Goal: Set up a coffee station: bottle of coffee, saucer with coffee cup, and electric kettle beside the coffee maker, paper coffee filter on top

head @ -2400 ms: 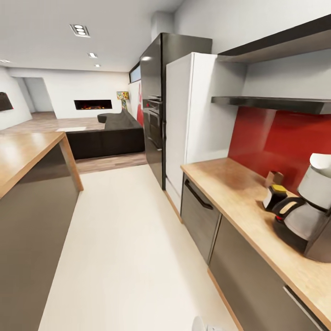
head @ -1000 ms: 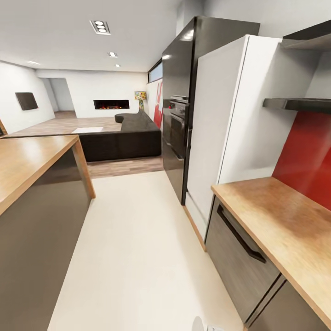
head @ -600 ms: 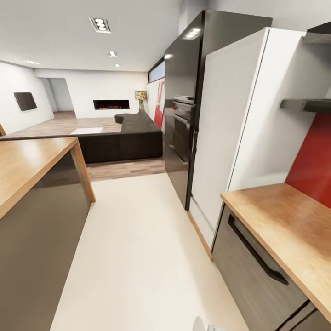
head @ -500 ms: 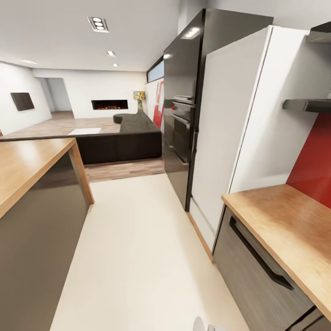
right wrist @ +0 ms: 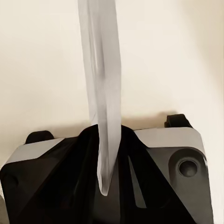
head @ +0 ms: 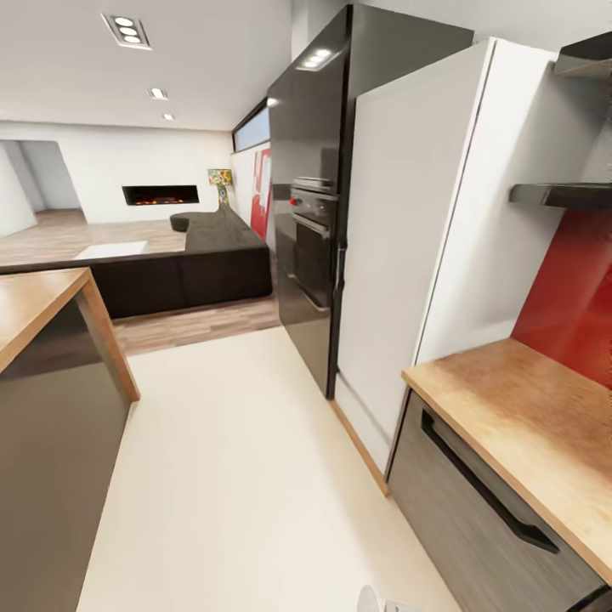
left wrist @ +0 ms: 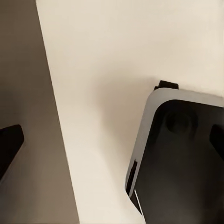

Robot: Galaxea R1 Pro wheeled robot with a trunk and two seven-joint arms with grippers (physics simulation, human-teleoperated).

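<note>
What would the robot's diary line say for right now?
place: kitchen aisle | left fingers: open, empty | right fingers: seem to hold paper filter | ahead: white fridge, countertop

The head view is showing two wooden benches, one bench (head: 527, 425) running along the right wall and one island bench (head: 30, 310) standing at the left. It is also showing two wall shelves, an upper shelf (head: 586, 55) and a lower shelf (head: 561, 195), one white refrigerator (head: 416, 229), one tall black cabinet (head: 319, 144) housing one oven (head: 310, 234), one dark drawer front (head: 476, 501) carrying one black handle (head: 489, 484), and one red backsplash (head: 569, 289). Farther off there are sitting one dark sofa (head: 195, 263) and one lit fireplace (head: 160, 195), with three ceiling lights (head: 127, 30) shining overhead.
</note>
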